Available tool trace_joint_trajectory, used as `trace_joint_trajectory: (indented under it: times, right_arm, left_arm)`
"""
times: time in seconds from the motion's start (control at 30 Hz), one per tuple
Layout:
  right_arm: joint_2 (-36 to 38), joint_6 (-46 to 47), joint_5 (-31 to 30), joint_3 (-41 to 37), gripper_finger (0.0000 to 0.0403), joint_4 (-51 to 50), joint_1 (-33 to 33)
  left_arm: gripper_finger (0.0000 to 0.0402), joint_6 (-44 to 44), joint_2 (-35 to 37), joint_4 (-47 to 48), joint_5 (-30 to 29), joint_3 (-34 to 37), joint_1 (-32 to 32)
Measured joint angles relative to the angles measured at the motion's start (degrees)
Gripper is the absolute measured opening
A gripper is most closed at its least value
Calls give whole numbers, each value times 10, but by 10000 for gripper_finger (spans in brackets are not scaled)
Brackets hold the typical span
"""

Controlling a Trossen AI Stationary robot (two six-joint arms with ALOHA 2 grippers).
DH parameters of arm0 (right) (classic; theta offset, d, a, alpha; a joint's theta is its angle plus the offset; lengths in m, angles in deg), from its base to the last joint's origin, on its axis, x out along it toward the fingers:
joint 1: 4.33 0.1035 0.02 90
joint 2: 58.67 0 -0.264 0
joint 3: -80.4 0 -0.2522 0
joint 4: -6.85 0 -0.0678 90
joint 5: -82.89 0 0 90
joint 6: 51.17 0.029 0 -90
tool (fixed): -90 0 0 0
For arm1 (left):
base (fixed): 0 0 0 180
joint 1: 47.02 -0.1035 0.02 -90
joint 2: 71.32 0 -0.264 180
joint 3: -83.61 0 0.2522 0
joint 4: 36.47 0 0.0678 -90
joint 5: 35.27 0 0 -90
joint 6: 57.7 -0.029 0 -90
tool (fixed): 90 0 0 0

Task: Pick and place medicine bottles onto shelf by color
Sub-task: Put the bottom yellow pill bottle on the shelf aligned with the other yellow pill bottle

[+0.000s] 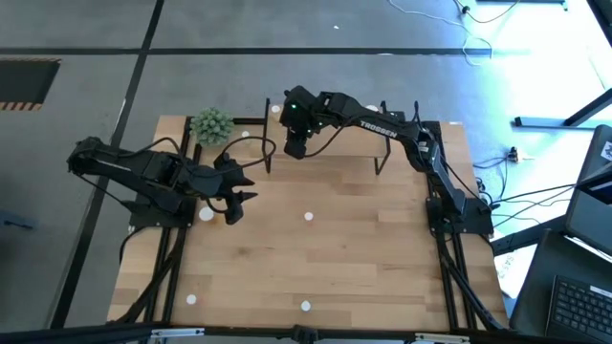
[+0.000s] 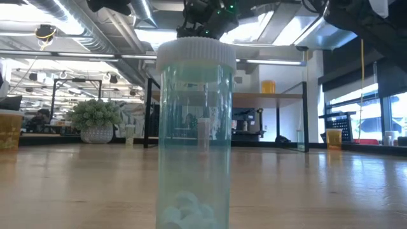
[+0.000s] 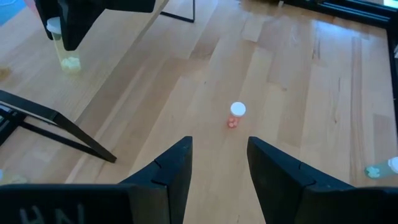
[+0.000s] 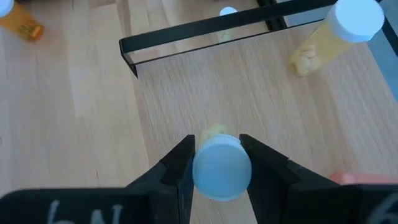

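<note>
Starting left of the light-wood shelf on thin black metal legs (image 1: 330,143): the green spiky plant ball (image 1: 211,125) sits at the wooden tabletop's (image 1: 363,258) far left corner, just beside the shelf's left end. Nearer than that, the left gripper (image 1: 239,197) hangs high over the table, fingers apart, nothing between them. Its wrist view shows a tiny pink-red bottle with a white cap (image 3: 236,114) standing on bare wood ahead of the fingers, well clear of the shelf. Over the shelf's left part, the right gripper (image 4: 214,160) is part open around the cap of a pale-capped yellowish bottle (image 4: 219,167), which is cap-up; contact with the board is hard to judge. Another yellowish capped bottle (image 4: 326,38) stands on the shelf beside it. A large green-tinted bottle (image 2: 194,133) stands up against the low camera.
</note>
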Motion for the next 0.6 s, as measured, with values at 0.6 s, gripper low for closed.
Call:
trace_joint_trajectory:
  times: [0.6]
  right_arm:
    - [0, 29, 6, 0, 118, 1, -8]
  left_arm:
    - [149, 0, 0, 0, -92, 0, 0]
